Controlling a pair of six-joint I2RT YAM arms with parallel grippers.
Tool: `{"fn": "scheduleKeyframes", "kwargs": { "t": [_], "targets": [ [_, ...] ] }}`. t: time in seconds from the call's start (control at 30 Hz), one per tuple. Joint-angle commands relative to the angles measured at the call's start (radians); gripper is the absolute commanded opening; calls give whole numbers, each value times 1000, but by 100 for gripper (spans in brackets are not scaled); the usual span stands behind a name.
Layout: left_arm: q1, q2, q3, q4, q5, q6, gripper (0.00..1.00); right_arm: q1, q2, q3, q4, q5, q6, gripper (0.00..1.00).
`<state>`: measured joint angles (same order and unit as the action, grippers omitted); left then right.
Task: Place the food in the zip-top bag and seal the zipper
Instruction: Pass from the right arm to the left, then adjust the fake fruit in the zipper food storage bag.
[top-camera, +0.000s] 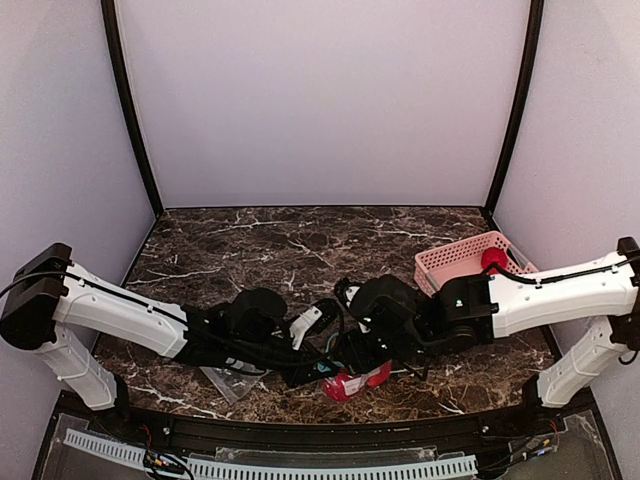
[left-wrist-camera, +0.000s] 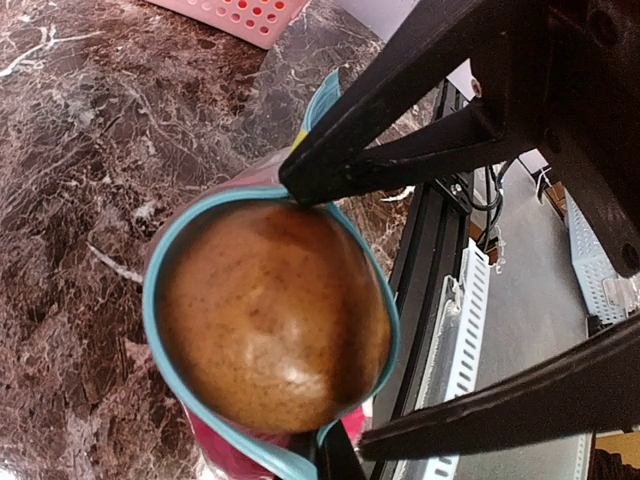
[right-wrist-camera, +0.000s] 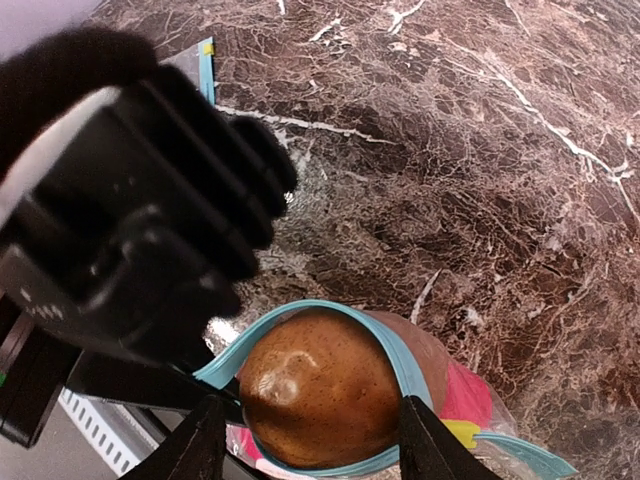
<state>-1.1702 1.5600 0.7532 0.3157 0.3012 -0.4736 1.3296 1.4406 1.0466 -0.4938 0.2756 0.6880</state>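
Observation:
The zip-top bag (top-camera: 362, 380) lies near the table's front edge with its mouth open. Its teal zipper (left-wrist-camera: 158, 330) rings the brown-tan fruit (left-wrist-camera: 270, 320), which sits in the mouth. That fruit also shows in the right wrist view (right-wrist-camera: 320, 390). Red food (right-wrist-camera: 468, 395) is inside the bag below it. My right gripper (right-wrist-camera: 312, 432) has a finger on each side of the brown fruit and holds it. My left gripper (left-wrist-camera: 330, 458) is open, with a finger on the bag's rim at the zipper. In the top view both grippers, left (top-camera: 316, 372) and right (top-camera: 352, 362), meet over the bag.
A pink basket (top-camera: 455, 262) stands at the right and holds a red fruit (top-camera: 492, 260). Its corner shows in the left wrist view (left-wrist-camera: 240, 14). A second clear plastic bag (top-camera: 228, 383) lies flat under the left arm. The black front rail (left-wrist-camera: 420, 280) runs close beside the bag.

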Motion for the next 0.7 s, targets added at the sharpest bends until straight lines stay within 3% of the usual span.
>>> {"fn": "scheduleKeyframes", "kwargs": {
  "t": [0.0, 0.1, 0.23, 0.67],
  "targets": [
    [-9, -25, 24, -21, -16, 24, 1, 28, 78, 63, -69, 90, 18, 54],
    [-9, -35, 20, -22, -31, 20, 1, 35, 123, 88, -128, 131, 49, 46],
    [-10, -51, 19, -36, -62, 19, 1, 47, 158, 99, -178, 148, 45, 42],
    [-11, -116, 23, -98, -153, 36, 1, 58, 201, 95, -372, 175, 80, 41]
  ]
}}
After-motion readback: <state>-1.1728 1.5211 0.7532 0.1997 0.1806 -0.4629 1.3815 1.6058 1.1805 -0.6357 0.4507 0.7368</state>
